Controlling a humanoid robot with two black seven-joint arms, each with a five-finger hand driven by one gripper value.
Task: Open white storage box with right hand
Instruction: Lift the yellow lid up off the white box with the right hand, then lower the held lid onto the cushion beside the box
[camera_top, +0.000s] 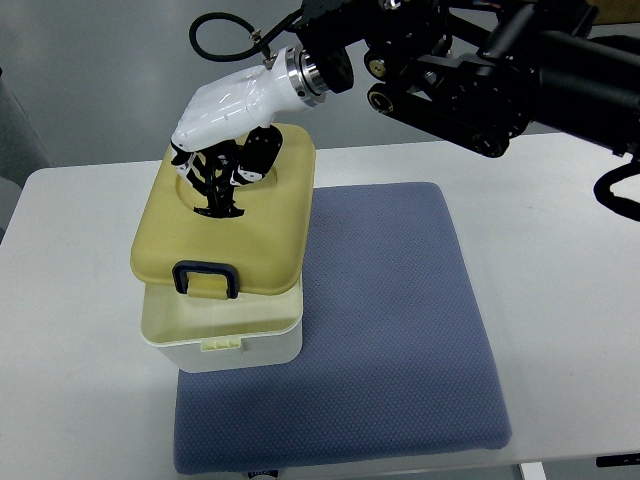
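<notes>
Top view: white storage box (225, 345) sits at the left edge of a blue-grey mat (390, 330) on a white table (570, 260), its left part overhanging onto bare table. Its yellowish lid (265, 235) is raised off the base at the near side; a gap of pale inner rim shows below the dark blue latch (205, 280). Lid reads as tilted, far edge higher or shifted; I cannot tell whether it is hinged.

Right hand (225, 160), white-shelled with black fingers (215, 185), comes in from the upper right and is over the recessed grip on top of the lid. Fingers are curled down into the recess and appear clenched on the lid's handle, so the hand seems to carry the lid. Left hand not visible.

Judgement: step in hand is lifting the lid clear.
- Keep the curl firm; only the fingertips hook the recess, so slip is the main risk.
- Lift straight, then move away from the base, avoiding dragging the lid rim against the box wall.
- Base looks light and unrestrained; watch that it does not rise or slide with the lid.
</notes>
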